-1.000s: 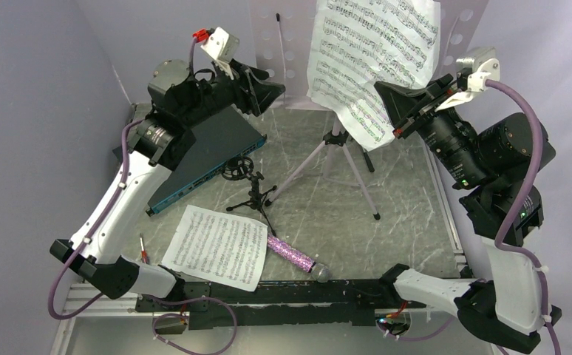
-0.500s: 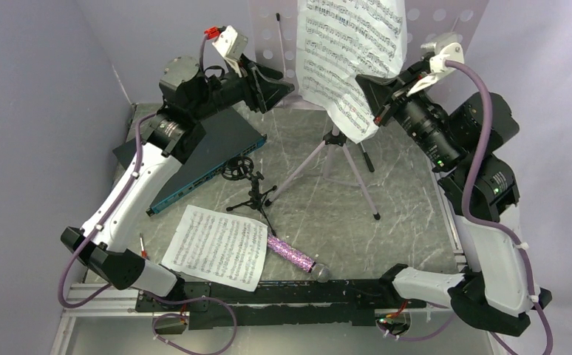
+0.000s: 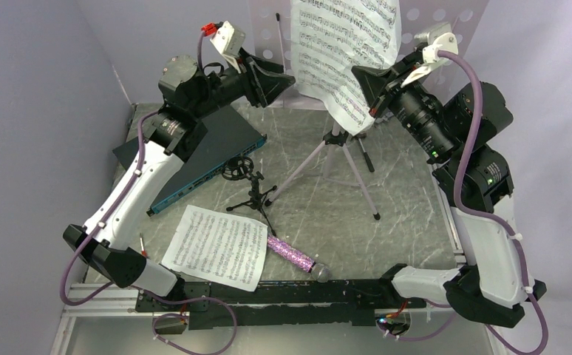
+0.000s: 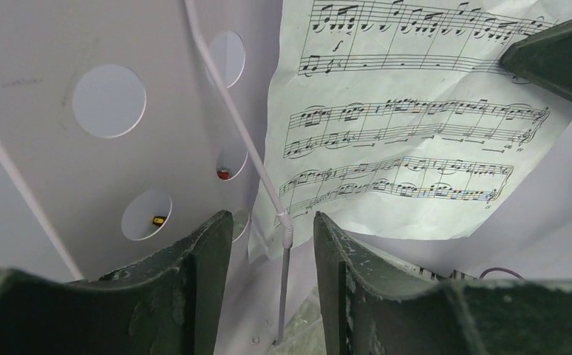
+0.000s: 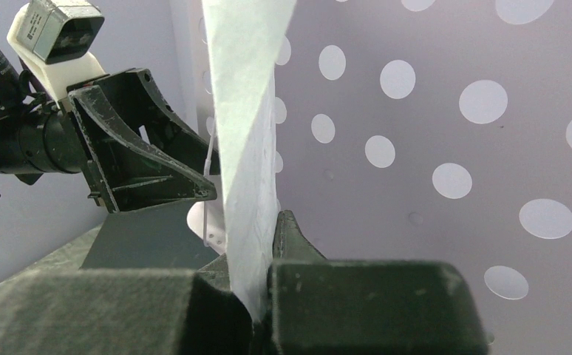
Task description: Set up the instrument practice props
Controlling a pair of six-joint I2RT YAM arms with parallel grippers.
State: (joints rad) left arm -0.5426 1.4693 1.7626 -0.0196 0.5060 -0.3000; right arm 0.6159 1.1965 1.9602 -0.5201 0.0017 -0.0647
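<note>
The pale-lilac perforated music stand stands at the back on its silver tripod. My right gripper is shut on the right edge of a sheet-music page and holds it upright against the stand's desk. The right wrist view shows the page edge-on between the jaws of that gripper. My left gripper is open and empty. In its wrist view it straddles the stand's thin page-holder wire. A second page, the purple glitter microphone and the black mic stand are on the table.
A dark flat box with a teal edge lies under my left arm at the back left. A small red-handled tool lies beside the loose page. Lilac walls close in the left and right sides.
My right gripper has carried the page left and up, closer to the stand's desk. My left gripper has edged right toward the stand's wire.
</note>
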